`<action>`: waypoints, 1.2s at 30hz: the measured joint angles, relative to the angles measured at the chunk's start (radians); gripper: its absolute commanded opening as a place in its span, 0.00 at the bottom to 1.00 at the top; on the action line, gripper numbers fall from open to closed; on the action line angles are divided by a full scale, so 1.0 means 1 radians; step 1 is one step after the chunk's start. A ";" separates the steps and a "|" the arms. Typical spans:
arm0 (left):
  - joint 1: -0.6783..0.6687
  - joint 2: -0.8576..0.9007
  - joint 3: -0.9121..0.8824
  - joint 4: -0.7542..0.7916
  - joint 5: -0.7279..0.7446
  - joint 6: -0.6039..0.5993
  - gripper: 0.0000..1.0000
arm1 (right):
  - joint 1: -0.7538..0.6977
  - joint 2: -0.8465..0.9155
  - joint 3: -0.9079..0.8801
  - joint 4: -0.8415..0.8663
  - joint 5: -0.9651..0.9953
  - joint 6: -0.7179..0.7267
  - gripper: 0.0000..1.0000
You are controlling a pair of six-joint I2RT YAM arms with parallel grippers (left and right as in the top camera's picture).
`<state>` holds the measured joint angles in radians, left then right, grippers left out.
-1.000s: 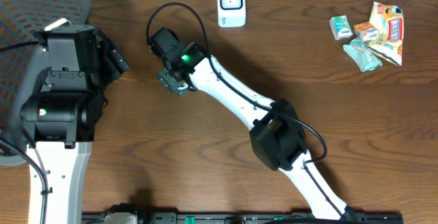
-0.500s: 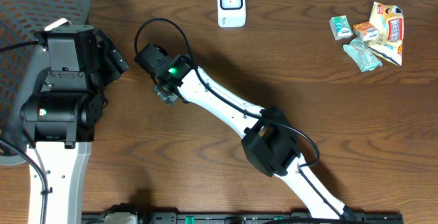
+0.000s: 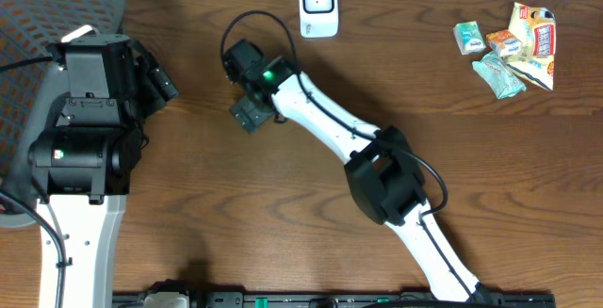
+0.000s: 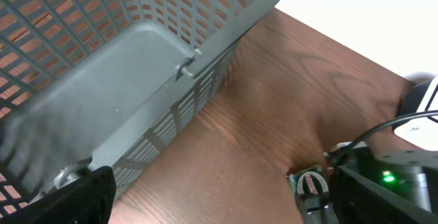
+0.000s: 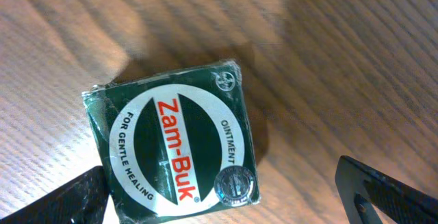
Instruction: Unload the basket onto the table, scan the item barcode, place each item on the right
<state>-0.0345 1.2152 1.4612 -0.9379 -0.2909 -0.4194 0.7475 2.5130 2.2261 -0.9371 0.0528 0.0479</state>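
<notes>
Looking through the right wrist camera, you see the right gripper (image 5: 219, 172) spread wide, one dark finger (image 5: 68, 200) in the lower left corner of the frame and the other in the lower right. It has hold of nothing. The green Zam-Buk box (image 5: 171, 152) lies flat on the wooden table (image 3: 188, 214) between those fingers, printed face up, its round white label and red lettering readable. The right-hand finger stands clear of the box. The lower-left finger is close to the box's corner, and you cannot tell whether it touches.

From overhead, the box sits in the upper middle of the frame, a little left of centre, mostly hidden under the right gripper. The white scanner (image 3: 318, 5) stands at the top edge, above and to the right of the box and apart from it. A cluster of snack packets (image 3: 509, 44) lies in the upper right corner, well away.

Your left gripper (image 3: 158, 77) is at the left side of the overhead frame, jaws spread and empty, beside the grey mesh basket (image 4: 150, 53) that fills the upper left of the left wrist view.
</notes>
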 measured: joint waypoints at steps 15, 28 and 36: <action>0.000 0.000 0.000 0.000 0.000 0.000 0.97 | -0.019 0.000 0.000 -0.004 -0.047 0.000 0.99; 0.000 0.000 0.000 0.000 0.000 0.000 0.98 | -0.020 0.000 0.000 -0.008 0.056 0.000 0.99; 0.000 0.000 0.000 0.000 0.000 0.000 0.98 | -0.020 0.000 0.000 -0.001 0.031 -0.027 0.99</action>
<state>-0.0345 1.2152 1.4612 -0.9379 -0.2909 -0.4194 0.7277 2.5130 2.2257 -0.9382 0.0834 0.0212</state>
